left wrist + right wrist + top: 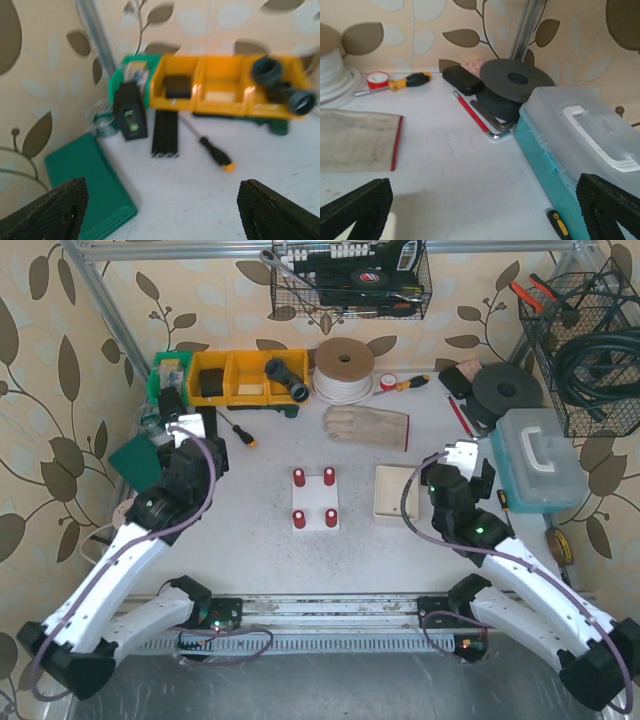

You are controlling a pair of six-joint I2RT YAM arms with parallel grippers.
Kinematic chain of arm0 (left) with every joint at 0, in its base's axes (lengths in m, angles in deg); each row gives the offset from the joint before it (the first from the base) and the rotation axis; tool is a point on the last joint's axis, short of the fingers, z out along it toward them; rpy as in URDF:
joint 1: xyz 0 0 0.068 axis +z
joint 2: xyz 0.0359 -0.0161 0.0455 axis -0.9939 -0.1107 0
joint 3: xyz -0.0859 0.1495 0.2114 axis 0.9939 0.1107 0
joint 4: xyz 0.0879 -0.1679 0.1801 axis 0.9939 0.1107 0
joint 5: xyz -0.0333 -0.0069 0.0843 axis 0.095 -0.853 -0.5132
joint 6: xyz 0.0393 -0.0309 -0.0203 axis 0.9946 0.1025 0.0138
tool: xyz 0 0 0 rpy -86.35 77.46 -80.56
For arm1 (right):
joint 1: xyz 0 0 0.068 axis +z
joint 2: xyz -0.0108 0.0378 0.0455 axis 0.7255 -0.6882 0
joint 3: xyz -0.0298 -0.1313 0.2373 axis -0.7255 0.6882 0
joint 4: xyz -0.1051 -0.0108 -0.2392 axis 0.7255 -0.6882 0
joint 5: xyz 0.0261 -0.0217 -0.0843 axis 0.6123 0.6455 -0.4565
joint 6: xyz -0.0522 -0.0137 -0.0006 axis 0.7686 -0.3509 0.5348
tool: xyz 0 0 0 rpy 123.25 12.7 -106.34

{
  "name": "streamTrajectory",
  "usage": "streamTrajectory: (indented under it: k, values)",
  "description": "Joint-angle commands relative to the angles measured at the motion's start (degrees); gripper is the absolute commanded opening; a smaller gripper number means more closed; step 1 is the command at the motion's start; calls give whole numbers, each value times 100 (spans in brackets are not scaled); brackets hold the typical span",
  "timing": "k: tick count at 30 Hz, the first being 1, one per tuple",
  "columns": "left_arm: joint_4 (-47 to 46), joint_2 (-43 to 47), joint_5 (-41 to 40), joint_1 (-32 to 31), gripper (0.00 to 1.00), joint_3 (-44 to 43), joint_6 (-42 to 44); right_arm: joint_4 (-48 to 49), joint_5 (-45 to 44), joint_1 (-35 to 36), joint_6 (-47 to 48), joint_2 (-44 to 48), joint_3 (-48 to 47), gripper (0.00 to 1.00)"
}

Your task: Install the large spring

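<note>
Both my pincers, left [160, 210] and right [482, 210], gaped with nothing held, the white plate with four red posts [314, 499] sat mid-desk [250, 550] between them, no large spring visible, so I'd locate it before committing to a post.

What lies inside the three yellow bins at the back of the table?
In the yellow bins, the left one holds a black block, the middle one something pale, and black pipe fittings sit in the right one. The fittings hide that bin's floor.
</note>
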Motion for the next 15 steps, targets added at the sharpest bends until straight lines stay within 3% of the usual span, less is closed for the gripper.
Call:
streamTrajectory:
  k: [1,5,11,15]
  values:
    - [-1018,-486,1224,1177,84,565,382,1999,-632,-84,1094,-313,570,100]
    - [-1974,-808,1213,2029,84,1201,282,2801,-488,-543,1450,-427,1088,100]
    - [-4250,-1116,1029,2320,85,2504,1466,3871,1077,-1853,1480,-387,2040,100]
    - [-5362,-1773,1283,2669,85,3136,1542,5107,1180,-2221,1554,-1372,2332,100]
